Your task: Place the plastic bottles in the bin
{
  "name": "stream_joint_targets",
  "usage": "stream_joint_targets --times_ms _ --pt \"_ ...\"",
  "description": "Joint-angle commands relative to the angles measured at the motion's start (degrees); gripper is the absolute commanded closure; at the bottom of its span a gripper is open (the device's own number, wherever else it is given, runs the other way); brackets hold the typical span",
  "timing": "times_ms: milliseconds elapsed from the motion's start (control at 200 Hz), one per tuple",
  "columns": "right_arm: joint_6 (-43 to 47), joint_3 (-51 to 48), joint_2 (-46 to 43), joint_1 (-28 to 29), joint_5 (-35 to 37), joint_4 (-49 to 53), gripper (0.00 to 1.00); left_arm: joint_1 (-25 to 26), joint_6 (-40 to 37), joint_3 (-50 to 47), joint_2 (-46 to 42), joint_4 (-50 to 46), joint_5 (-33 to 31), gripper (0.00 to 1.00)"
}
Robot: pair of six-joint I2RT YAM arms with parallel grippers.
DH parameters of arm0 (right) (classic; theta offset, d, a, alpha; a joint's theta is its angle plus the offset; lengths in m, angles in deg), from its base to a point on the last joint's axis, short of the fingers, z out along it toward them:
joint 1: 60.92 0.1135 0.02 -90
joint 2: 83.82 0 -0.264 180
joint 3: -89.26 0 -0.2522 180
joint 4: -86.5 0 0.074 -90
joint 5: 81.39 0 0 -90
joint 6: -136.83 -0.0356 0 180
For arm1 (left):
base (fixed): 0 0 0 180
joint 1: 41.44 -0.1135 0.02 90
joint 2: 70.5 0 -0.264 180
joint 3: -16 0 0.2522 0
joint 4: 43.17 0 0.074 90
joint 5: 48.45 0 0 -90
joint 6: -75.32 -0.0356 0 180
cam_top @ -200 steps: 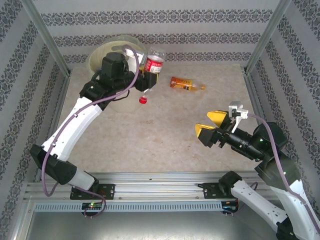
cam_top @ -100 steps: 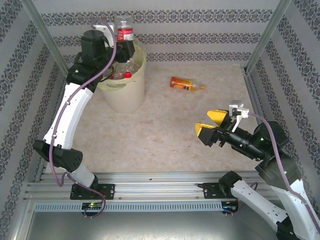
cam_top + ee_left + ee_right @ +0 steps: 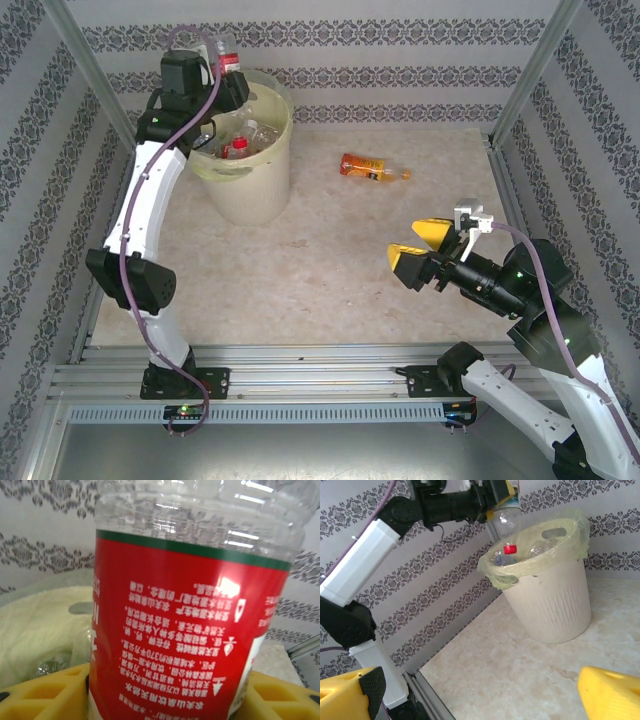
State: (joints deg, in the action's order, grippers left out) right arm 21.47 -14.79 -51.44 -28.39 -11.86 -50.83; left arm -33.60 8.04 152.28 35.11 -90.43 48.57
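My left gripper is raised over the bin, opening around a clear bottle with a red label. In the left wrist view that bottle stands between the yellow fingers, which touch both its sides. From the right wrist it hangs red cap down just above the bin's lined rim. Several bottles lie inside the bin. An orange-labelled bottle lies on the table behind centre. My right gripper hovers open and empty at the right.
Patterned walls and metal corner posts close in the table on three sides. The bin stands in the back left corner. Bare marble-look tabletop lies between the two arms and in front of the orange-labelled bottle.
My left arm swung back and left, carrying the red-labelled bottle from beside the bin to over its opening. The right arm has hardly moved.
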Motion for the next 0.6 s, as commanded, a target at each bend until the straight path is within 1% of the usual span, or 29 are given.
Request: stream_joint_targets --times_ms 0,95,190,255,475,545,595 --pt "0.4 1.4 0.3 0.6 0.4 -0.3 0.02 -1.1 1.9 1.2 1.0 -1.7 -0.2 0.38" --pt "0.4 1.2 0.4 0.6 0.6 -0.1 0.02 -1.3 2.6 0.5 1.8 -2.0 -0.3 0.37" --pt "0.1 1.1 0.4 0.6 0.7 0.1 0.02 -1.7 3.5 0.4 2.3 -2.8 -0.3 0.34" --pt "0.0 1.1 0.7 0.6 0.6 0.2 0.02 -1.8 3.9 0.4 2.4 -3.6 -0.6 0.28" --pt "-0.2 0.8 0.8 0.6 0.6 -0.3 0.02 -1.9 4.3 1.8 2.1 -6.9 -1.1 0.14" --pt "-0.3 0.9 0.8 0.6 0.5 -0.3 0.02 -1.9 4.1 1.8 1.5 -7.0 -1.8 0.12" --pt "-0.3 0.9 0.9 0.6 0.6 -0.2 0.02 -1.9 3.8 1.9 1.0 -7.0 -2.2 0.07"
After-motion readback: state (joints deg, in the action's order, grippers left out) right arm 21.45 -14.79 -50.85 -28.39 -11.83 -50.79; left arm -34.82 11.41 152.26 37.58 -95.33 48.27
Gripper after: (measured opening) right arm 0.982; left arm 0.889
